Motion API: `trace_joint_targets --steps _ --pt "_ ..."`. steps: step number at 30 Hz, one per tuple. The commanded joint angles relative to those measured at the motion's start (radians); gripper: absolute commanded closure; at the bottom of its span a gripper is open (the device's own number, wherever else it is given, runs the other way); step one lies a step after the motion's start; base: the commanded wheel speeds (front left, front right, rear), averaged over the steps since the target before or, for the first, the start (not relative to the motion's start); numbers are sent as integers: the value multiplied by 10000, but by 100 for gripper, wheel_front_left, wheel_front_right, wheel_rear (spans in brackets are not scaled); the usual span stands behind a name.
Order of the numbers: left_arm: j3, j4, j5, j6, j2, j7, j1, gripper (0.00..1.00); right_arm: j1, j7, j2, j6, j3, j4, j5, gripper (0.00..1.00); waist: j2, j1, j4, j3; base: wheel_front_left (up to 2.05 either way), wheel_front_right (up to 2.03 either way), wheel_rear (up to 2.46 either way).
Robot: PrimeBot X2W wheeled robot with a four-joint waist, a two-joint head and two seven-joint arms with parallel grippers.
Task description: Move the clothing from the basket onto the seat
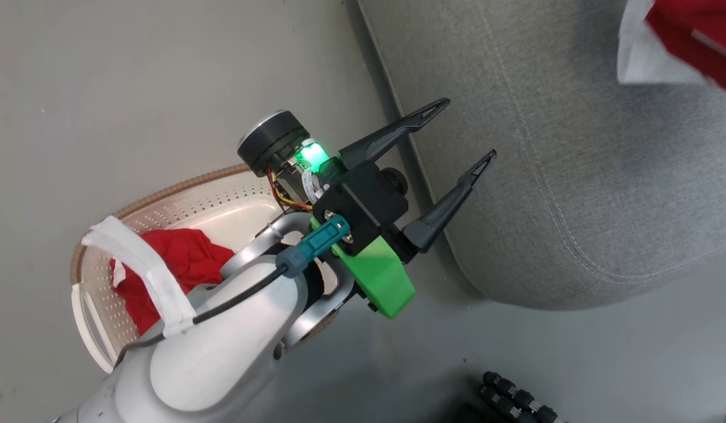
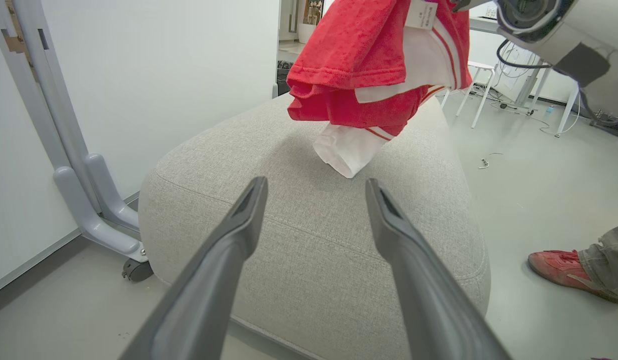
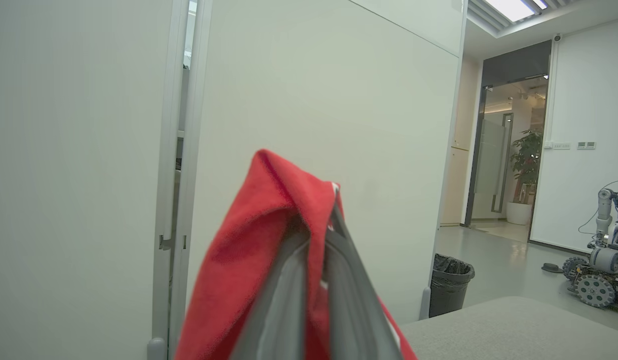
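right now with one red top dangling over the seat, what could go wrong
1. The red top drapes over the shut right claw, so it may snag on release.
2. The other garment sits in the basket under the left forearm; reaching back with the open left claw might bump it.
3. A person's foot is near the seat.

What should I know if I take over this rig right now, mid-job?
Left gripper: open, empty, at the near edge of the seat.
Right gripper: shut on a red garment that hangs above the seat; cannot tell whether its white end touches the seat.
Other red garment: lying in the basket on the floor, to the left of the seat.
Done: one garment is out of the basket and over the seat.
Left: release it onto the seat, then fetch the other one.
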Motion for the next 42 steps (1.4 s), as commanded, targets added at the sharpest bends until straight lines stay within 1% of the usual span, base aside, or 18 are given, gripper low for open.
trace_joint_targets --steps 1,4,8,11,14,15,16,18,20,22,25,27,30,32,37,41,42 --pt "-39 -143 33 -51 97 65 -310 0 -418 -30 -179 -1 -205 239 -47 100 0 -2 373 1401 0 0 0" --pt "-117 -281 -5 -69 157 110 -540 0 -912 -31 -359 -1 -549 983 -234 100 0 -2 531 1778 0 0 0" --pt "-121 -241 -66 -79 198 8 -661 0 -1147 -31 -450 -1 -837 2343 -790 100 0 -2 780 2092 0 0 0" --pt "-102 -107 -92 -50 281 -137 -521 0 -1151 -31 -255 -1 -1155 3371 -1186 100 0 -2 954 2145 0 0 0" --pt "-106 5 -142 6 316 -289 -313 0 -1042 -30 -21 -3 -1786 4088 -1551 100 0 -2 1077 2018 0 0 0" --pt "-81 35 -184 42 328 -349 -233 0 -987 -31 65 -3 -2153 4225 -1841 67 0 -2 1116 1939 0 0 0" --pt "-60 88 -208 61 339 -415 -173 0 -930 -31 155 -3 -2381 4216 -2130 0 0 -2 1149 1852 0 0 0" --pt "15 233 -275 153 354 -592 -36 0 -802 -31 542 -3 -2714 4095 -2465 0 0 -2 1209 1626 0 0 0" --pt "151 409 -336 279 328 -871 175 0 -508 -30 847 -3 -2783 3851 -2633 0 0 -2 1252 1312 0 0 0" --pt "274 670 -447 387 274 -1250 398 0 -76 -31 1070 -3 -2680 3556 -2763 0 0 -2 1315 919 0 0 0" --pt "574 1216 -783 604 114 -2010 899 0 700 -30 1384 -3 -2175 3132 -2678 0 0 -2 1470 167 0 0 0" --pt "754 1595 -997 724 36 -2539 1262 0 1325 -30 1554 -3 -1525 2931 -2552 0 0 -2 1593 -356 0 0 0" --pt "1105 2220 -1301 953 -111 -3252 1877 0 2229 -30 1626 -6 -333 2733 -2312 0 0 -2 1881 -1215 0 0 0" --pt "1396 2603 -1593 1117 -272 -3528 2317 0 2811 -31 1697 -6 521 2711 -2112 0 0 -2 2131 -1773 0 0 0" --pt "2252 3410 -2021 1283 -528 -3810 3388 0 3990 -31 1788 -7 2011 2661 -1558 0 0 -2 2843 -3086 0 0 0" --pt "3372 3323 -1599 1096 -755 -3807 4400 0 4736 -31 1814 -7 2880 2598 -1277 0 0 -2 3407 -4117 0 0 0" --pt "3776 3255 -1459 1064 -852 -3806 4769 0 4946 -31 1827 -7 3071 2562 -1207 0 0 -2 3529 -4389 0 0 0"
